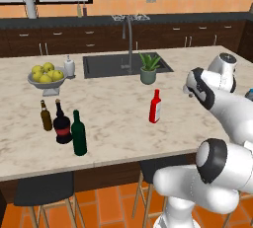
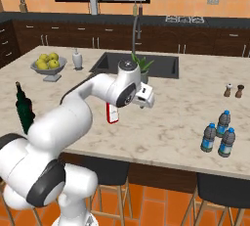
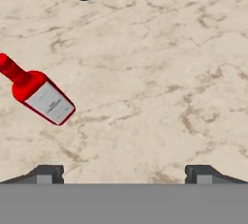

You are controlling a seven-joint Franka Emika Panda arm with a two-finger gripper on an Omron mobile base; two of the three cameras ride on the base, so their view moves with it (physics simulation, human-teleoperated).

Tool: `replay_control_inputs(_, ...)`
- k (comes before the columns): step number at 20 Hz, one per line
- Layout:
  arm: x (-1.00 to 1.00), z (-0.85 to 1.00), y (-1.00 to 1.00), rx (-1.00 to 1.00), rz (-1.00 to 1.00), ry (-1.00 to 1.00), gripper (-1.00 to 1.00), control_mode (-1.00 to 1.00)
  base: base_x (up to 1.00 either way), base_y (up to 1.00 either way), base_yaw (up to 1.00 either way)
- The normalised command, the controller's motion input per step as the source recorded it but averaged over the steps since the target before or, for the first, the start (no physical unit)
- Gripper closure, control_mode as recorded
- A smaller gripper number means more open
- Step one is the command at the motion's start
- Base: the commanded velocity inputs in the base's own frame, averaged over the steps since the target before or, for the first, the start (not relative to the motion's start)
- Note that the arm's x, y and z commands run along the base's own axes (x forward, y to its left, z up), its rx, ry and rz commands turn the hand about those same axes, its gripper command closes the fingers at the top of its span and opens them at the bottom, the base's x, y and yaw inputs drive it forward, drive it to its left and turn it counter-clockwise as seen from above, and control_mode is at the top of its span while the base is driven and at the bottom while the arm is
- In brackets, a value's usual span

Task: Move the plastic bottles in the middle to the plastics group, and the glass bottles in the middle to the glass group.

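The bench under the fingers looks like matt beige marble with brown veins. Left of them, the red bottle is glossy, its label pale paper.

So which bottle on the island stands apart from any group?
The red bottle, alone mid-counter; the green, black and amber ones cluster left, the water bottles right.

Red bottle upright, apart from green bottle.
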Motion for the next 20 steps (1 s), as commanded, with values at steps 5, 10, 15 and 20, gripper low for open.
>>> replay_control_inputs(5, 0.07, 0.11, 1.0, -0.05, 0.25, 0.03, -1.0, -1.0, 0.0, 0.0, 0.0)
replay_control_inputs(10, 0.04, 0.09, 0.76, -0.06, 0.03, 0.0, -1.0, -1.0, 0.0, 0.0, 0.0)
replay_control_inputs(15, 0.19, 0.0, 0.57, -0.03, 0.0, 0.01, -1.0, -1.0, 0.0, 0.0, 0.0)
replay_control_inputs(20, 0.4, 0.0, 0.1, 0.0, 0.0, 0.0, -1.0, -1.0, 0.0, 0.0, 0.0)
